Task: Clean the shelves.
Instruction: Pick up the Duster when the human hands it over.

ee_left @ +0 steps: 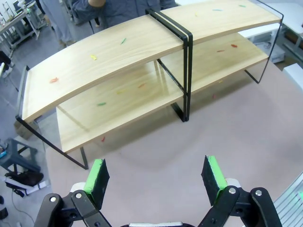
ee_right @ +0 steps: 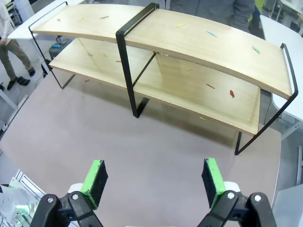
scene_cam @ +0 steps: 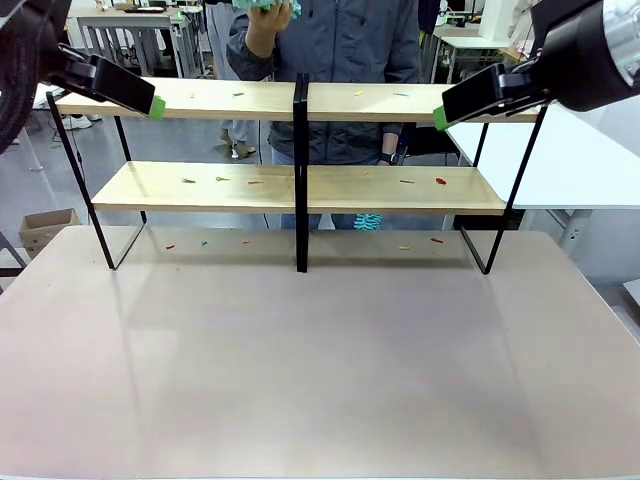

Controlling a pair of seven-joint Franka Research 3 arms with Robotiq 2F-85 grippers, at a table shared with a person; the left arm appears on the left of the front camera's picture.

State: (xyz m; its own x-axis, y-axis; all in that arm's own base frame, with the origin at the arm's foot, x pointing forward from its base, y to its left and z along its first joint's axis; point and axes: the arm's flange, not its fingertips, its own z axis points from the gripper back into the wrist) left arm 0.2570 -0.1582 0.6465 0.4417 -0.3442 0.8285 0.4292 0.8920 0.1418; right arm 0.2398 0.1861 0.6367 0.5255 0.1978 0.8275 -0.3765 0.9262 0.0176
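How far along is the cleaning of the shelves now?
Done: nothing visible; coloured scraps lie on both boards of the shelves and on the table beneath. In hand: nothing; the left gripper and right gripper are open and empty, away from the shelves. Left: clearing every scrap.

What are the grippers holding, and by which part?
Nothing. The left gripper and right gripper are both open and empty. Across the table, the person's hand grips a bunched teal cloth.
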